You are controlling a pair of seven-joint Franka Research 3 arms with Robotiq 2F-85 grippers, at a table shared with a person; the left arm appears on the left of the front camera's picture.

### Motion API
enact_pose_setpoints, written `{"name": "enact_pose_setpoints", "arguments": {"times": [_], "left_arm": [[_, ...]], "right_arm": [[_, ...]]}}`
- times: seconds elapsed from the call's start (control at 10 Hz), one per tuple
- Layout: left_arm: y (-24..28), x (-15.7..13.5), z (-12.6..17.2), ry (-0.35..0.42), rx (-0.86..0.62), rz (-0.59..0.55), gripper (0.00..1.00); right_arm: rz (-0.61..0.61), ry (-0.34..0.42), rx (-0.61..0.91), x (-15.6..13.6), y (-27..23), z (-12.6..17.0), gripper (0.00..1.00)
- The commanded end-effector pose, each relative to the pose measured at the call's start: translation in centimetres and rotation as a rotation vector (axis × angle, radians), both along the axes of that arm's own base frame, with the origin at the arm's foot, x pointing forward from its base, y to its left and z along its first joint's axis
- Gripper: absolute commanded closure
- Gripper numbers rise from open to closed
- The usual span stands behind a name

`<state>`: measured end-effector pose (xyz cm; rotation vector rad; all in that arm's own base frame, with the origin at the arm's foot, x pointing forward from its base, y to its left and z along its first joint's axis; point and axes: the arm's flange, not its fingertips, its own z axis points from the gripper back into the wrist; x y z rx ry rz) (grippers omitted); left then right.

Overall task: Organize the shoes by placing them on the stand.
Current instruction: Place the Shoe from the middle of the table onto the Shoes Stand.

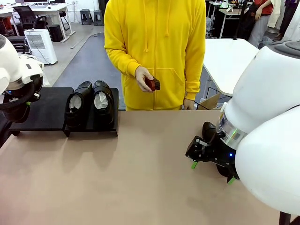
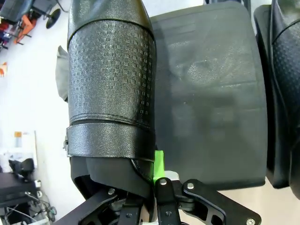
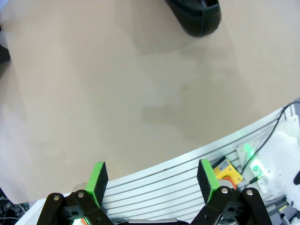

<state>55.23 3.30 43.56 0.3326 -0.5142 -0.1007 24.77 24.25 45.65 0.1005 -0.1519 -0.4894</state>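
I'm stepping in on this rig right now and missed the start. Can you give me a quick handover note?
Left hand: shut on the third shoe, at the left end of the stand. I cannot tell whether the shoe rests on it.
Right hand: open, holding nothing, low over the table.
Done: the first shoe and the second shoe sit side by side on the stand's right part.
Left: set down and release the third shoe, then fetch the fourth shoe, which lies on the table near the right hand.
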Motion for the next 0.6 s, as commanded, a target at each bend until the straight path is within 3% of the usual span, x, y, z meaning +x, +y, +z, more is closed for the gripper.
{"name": "enact_pose_setpoints", "arguments": {"times": [0.0, 0.5], "left_arm": [[-0.31, 0.94, -0.19, -0.005, 0.003, 0.027, 1.0], [0.02, 1.88, -0.92, 0.017, -0.004, 0.069, 0.97]], "right_arm": [[0.011, -0.006, 0.0, 0.38, -0.02, -0.06, 0.0], [0.011, -0.006, 0.0, 0.38, -0.02, -0.06, 0.0]]}}
